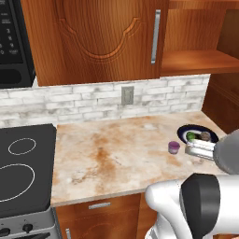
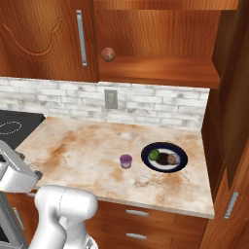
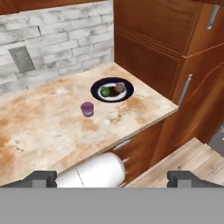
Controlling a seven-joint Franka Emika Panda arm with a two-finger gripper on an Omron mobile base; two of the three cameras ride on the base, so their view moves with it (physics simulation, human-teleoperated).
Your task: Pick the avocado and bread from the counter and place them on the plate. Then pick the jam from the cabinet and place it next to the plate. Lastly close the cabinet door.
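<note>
Though near plate (image 3: 97, 84), jam (image 3: 87, 109) far beyond gripper (image 3: 112, 178)

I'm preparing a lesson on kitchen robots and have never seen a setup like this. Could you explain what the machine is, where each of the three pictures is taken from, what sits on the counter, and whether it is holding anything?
This is a rendered kitchen with a white robot arm on a driving base. Two pictures come from cameras on the base, behind the arm to its left and right. The third comes from a camera on the hand, looking along the gripper, whose dark fingertips stand wide apart with nothing between them.

On the counter sits a plate holding the avocado and the bread. The jam stands just beside the plate. Above, the cabinet is open, with a reddish-brown ball on its shelf.
</note>
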